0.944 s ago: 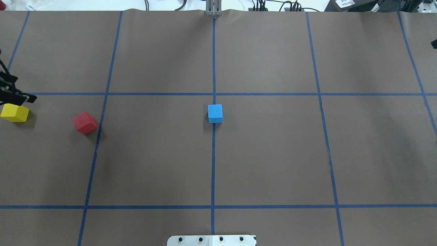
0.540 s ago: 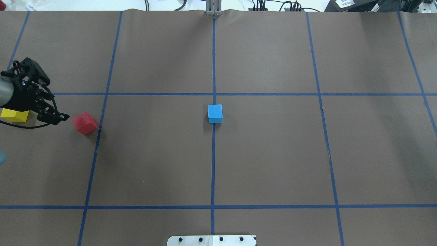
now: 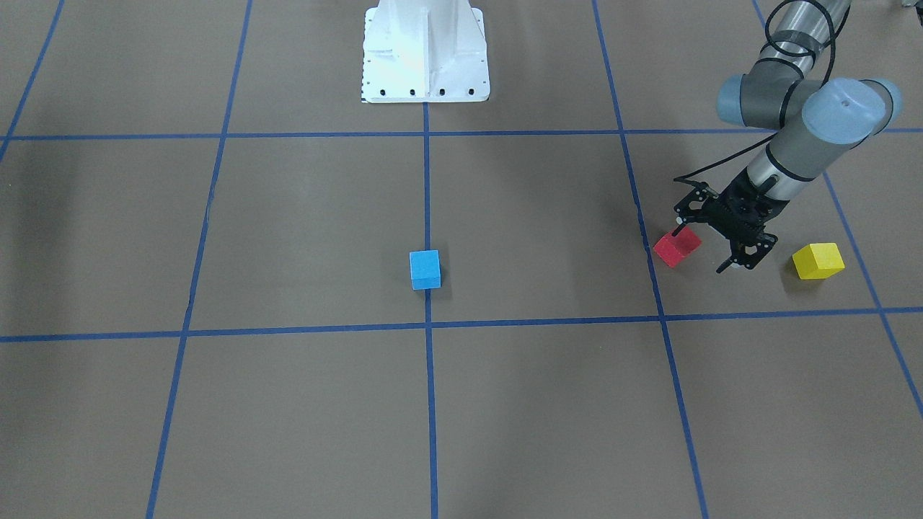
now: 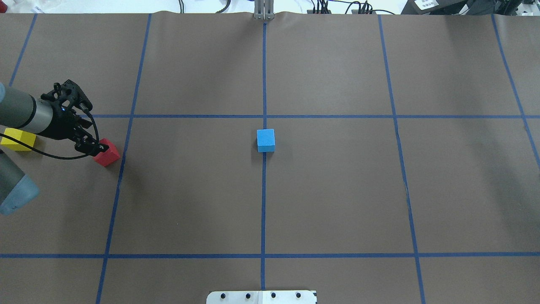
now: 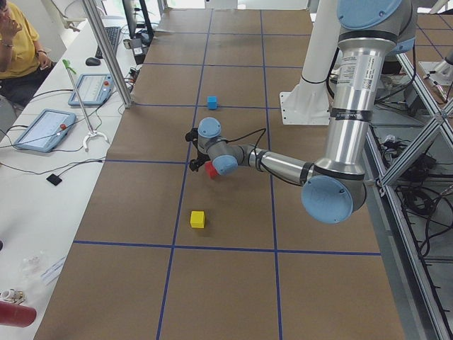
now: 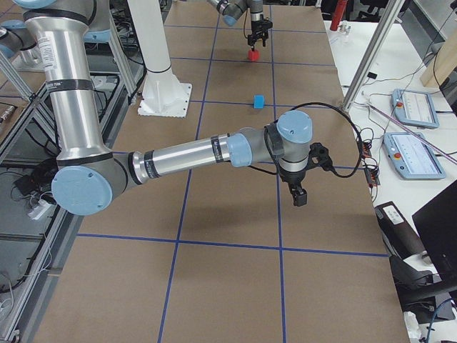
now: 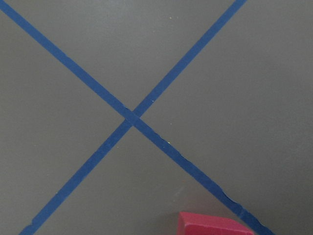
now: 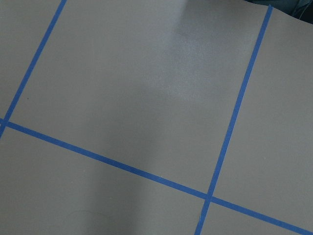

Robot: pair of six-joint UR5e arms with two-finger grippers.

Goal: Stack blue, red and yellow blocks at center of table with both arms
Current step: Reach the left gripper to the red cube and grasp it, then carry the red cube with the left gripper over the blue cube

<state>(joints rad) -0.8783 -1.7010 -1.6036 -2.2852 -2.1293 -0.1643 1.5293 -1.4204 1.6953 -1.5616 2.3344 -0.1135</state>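
The blue block (image 4: 265, 140) sits on the centre tape line, also in the front view (image 3: 425, 269). The red block (image 4: 109, 156) lies far to the robot's left, turned at an angle (image 3: 676, 247). The yellow block (image 4: 17, 139) lies further left (image 3: 818, 260). My left gripper (image 3: 699, 251) is open, tilted, just above and beside the red block, with one fingertip (image 3: 678, 231) over its top; its wrist view shows the red block's edge (image 7: 215, 224). My right gripper (image 6: 300, 196) shows only in the right side view, over bare table; it is open.
Blue tape lines grid the brown table. The white robot base (image 3: 425, 50) stands at the robot's edge. A post (image 6: 364, 64) and operator tablets (image 6: 414, 107) stand along the far side. A person (image 5: 18, 42) sits beyond that edge.
My left arm has swung in from the left edge, past the yellow block, and its open gripper now reaches the red block. The blocks have not moved.
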